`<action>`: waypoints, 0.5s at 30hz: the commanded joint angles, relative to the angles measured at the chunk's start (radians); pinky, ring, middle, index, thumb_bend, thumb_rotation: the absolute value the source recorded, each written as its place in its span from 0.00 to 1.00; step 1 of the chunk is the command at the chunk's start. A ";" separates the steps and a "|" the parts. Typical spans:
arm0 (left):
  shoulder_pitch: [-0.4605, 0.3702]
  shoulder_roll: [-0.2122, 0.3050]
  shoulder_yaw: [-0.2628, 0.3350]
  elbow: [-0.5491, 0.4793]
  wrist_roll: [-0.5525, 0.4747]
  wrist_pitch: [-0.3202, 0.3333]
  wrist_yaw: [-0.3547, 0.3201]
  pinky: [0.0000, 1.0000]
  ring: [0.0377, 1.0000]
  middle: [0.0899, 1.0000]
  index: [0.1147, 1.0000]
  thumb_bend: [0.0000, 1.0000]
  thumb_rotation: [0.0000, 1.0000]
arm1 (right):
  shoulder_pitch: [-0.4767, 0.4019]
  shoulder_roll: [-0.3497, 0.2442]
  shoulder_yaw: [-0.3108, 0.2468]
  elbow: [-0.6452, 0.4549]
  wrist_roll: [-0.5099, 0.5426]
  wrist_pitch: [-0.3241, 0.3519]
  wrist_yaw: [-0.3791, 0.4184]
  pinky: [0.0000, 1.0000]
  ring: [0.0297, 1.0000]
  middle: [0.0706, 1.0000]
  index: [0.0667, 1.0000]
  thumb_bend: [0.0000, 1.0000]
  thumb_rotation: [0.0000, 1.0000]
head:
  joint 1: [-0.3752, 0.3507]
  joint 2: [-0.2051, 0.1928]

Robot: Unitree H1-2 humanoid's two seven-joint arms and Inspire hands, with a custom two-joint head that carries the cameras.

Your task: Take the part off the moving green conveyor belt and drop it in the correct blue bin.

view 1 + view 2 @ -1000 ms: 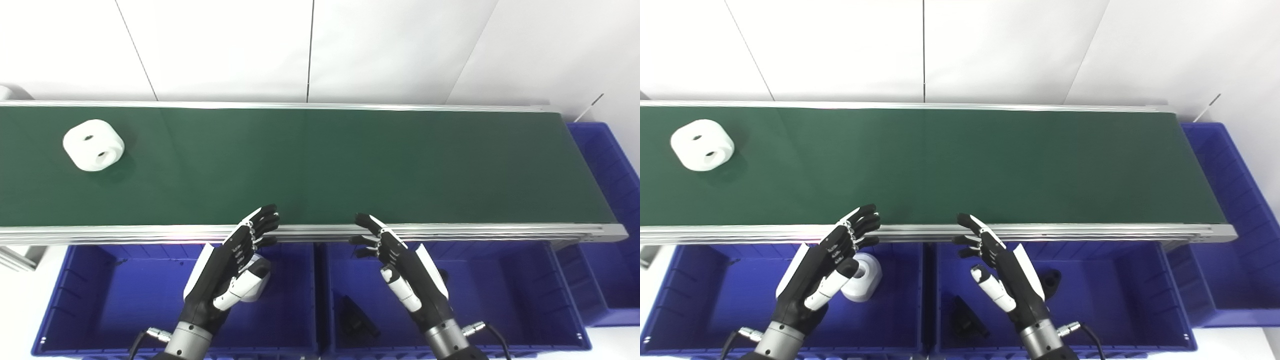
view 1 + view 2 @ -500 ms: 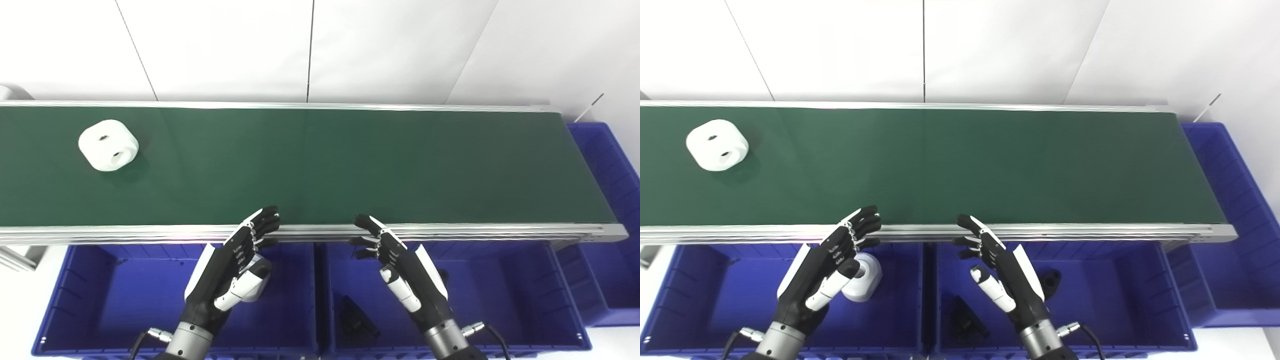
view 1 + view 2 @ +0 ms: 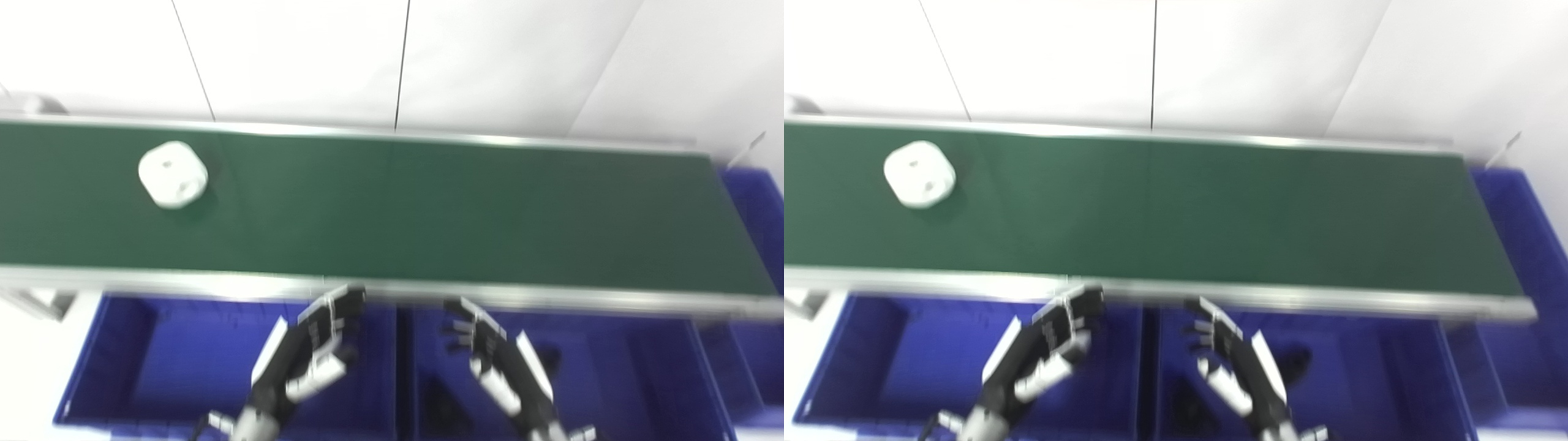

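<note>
Meanwhile, white part (image 3: 173, 174) on green belt (image 3: 429, 214), both hands empty, apart.

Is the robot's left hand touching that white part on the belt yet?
Apart. In the left eye view, the left hand hangs over the bins, with open green belt between it and the white part.

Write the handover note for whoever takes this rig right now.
Left hand: open, empty, above the left blue bin.
Right hand: open, empty, above the middle blue bin, which holds dark parts.
White part: on the green conveyor belt, far left, untouched.
A third blue bin sits at the belt's right end.
Done: nothing on this part. Left: grasp it, drop it in its bin. Views are blurred.
</note>
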 commanded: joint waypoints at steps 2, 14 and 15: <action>-0.021 -0.014 0.002 0.018 0.009 -0.067 0.007 0.72 0.80 0.80 0.77 0.80 0.66 | -0.016 -0.002 -0.010 0.018 0.014 -0.078 -0.007 0.63 0.75 0.87 0.84 0.77 0.92 | 0.013 -0.020; -0.043 -0.012 0.004 0.076 0.021 -0.110 0.006 0.69 0.79 0.79 0.76 0.81 0.65 | -0.043 -0.004 -0.009 0.079 0.026 -0.104 -0.004 0.61 0.74 0.87 0.84 0.75 0.91 | 0.033 -0.056; -0.044 -0.012 0.005 0.078 0.021 -0.113 0.006 0.69 0.79 0.79 0.76 0.81 0.65 | -0.043 -0.004 -0.009 0.080 0.026 -0.103 -0.004 0.61 0.74 0.88 0.84 0.74 0.91 | 0.033 -0.056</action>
